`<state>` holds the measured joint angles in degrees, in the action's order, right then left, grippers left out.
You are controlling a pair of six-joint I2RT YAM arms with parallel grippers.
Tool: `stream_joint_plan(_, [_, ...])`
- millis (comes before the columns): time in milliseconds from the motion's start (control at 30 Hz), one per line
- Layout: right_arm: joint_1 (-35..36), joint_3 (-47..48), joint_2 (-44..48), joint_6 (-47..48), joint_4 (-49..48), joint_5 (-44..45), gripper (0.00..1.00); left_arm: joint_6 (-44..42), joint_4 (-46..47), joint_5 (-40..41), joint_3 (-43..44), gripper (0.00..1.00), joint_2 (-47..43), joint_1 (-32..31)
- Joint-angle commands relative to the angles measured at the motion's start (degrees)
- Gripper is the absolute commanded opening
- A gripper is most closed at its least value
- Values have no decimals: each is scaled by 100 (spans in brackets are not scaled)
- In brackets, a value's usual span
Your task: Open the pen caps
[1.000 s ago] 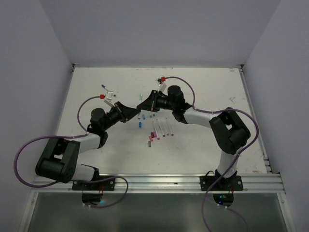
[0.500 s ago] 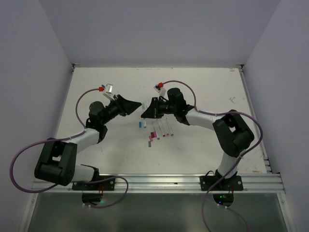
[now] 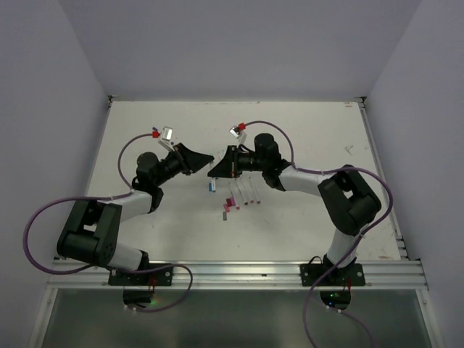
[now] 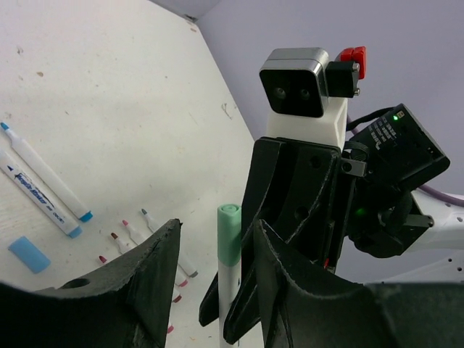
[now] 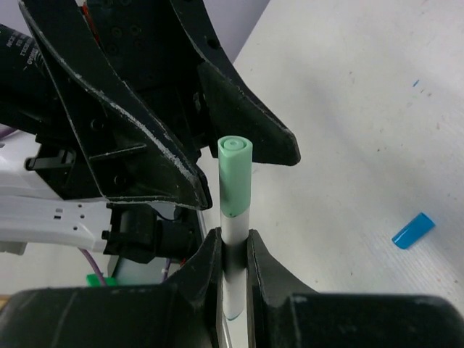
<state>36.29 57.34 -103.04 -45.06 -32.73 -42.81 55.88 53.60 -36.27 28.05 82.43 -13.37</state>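
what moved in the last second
The left pincer swung farther out and toward the right pincer, now open around the green cap. The right pincer, shut on the pen, edged back toward its base. The loose pens on the table stayed put.

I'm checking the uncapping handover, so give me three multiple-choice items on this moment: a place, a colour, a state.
1. Where is the white pen? A lying flat; B clamped in the right gripper; C standing free.
2. What colour is its cap? A pink; B blue; C green.
3. How is the left gripper? A open, straddling the cap; B shut on the cap; C shut on nothing.
1 B: the right wrist view shows it pinching the barrel. 2 C: both wrist views show mint green. 3 A: gaps show beside the cap.
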Motion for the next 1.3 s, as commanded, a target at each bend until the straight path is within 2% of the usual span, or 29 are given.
stream_joint_plan(0, [44,23,-102,-258,-568,-219,0,99,510,-170,-2,47,45,-8])
stream_joint_plan(133, [88,31,-111,-267,-594,-219,0,178,607,-214,-11,44,97,-8])
stream_joint_plan(233, [106,23,-128,-293,-603,-202,0,213,660,-258,7,38,124,-8])
stream_joint_plan(333, [106,23,-137,-319,-612,-158,0,231,695,-328,7,23,150,-17])
stream_joint_plan(367, [115,40,-154,-319,-612,-149,0,248,721,-354,-2,13,159,-17])
stream_joint_plan(433, [106,67,-181,-372,-638,-123,0,274,748,-389,-28,0,185,-17])
stream_joint_plan(533, [115,145,-207,-276,-298,43,0,161,346,-188,68,0,107,-17])
stream_joint_plan(567, [158,198,-138,125,18,192,0,65,-291,239,112,0,28,-8])
stream_joint_plan(600, [211,277,-76,468,1109,838,0,-189,-742,565,295,0,-190,-8])
stream_joint_plan(633, [394,547,46,1211,1729,1279,0,-296,-1816,1360,428,0,-323,-8])
stream_joint_plan(667, [518,672,48,1506,2257,1736,0,-366,-2123,1368,533,0,-455,-8])
stream_joint_plan(700, [650,795,100,1709,2984,2280,0,-402,-2387,2195,682,0,-709,-43])
stream_joint_plan(733, [773,935,109,1833,3183,3043,0,-376,-2659,2577,745,0,-807,-61])
stream_joint_plan(833, [1090,1164,74,2053,3764,3979,0,-34,-2979,3450,816,0,-1071,-122])
stream_joint_plan(867, [1169,1217,57,2115,3870,4399,0,54,-2961,3573,807,0,-1106,-131])
stream_joint_plan(933, [1205,1253,83,2159,4054,4666,0,152,-2883,3601,798,0,-1116,-140])
stream_joint_plan(1000, [1178,1201,162,2159,4047,4860,0,-119,-2943,3601,877,0,-1089,-140])
stream_joint_plan(1133, [898,1586,40,2396,4441,4791,0,-788,-3233,3276,772,0,-949,-140])
stream_joint_plan(1267, [354,1929,-171,2571,4556,4404,0,-1219,-3111,2740,412,0,-633,-140])
